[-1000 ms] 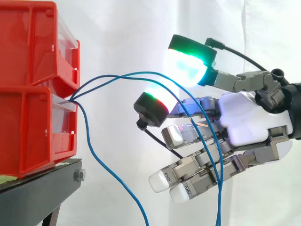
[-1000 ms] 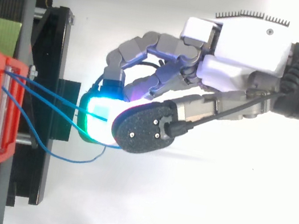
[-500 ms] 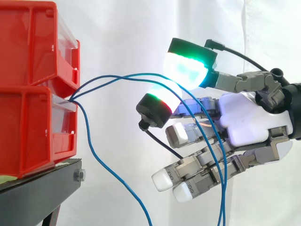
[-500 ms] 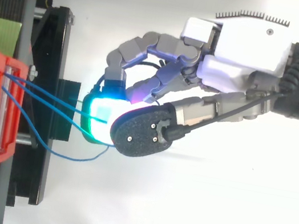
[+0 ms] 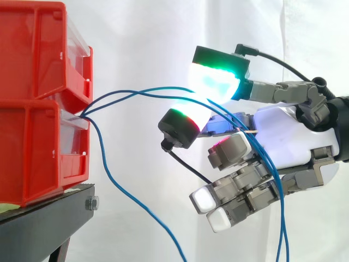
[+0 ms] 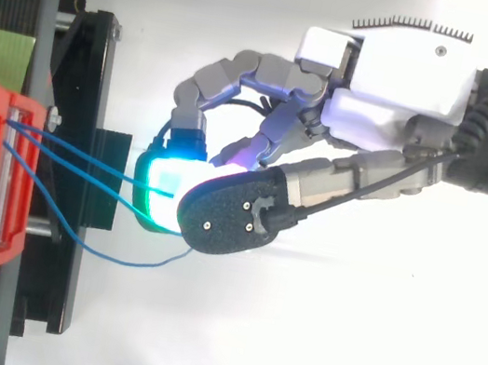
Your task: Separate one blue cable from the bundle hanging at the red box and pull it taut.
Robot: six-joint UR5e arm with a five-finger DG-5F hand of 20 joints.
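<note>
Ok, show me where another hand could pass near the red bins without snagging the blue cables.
Free: the air above the blue cables, between the upper red bin and the hand. Also lower down, between the hanging cable and the hand. Crowded: from the bin fronts across to the hand, where the cables span.

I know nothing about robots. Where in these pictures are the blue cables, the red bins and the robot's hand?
blue cables (image 5: 131, 92): side view, on the arch just right of the bins.
red bins (image 5: 32, 147): side view, on the lower bin's side wall.
hand (image 5: 283, 136): side view, on its white palm.
</note>
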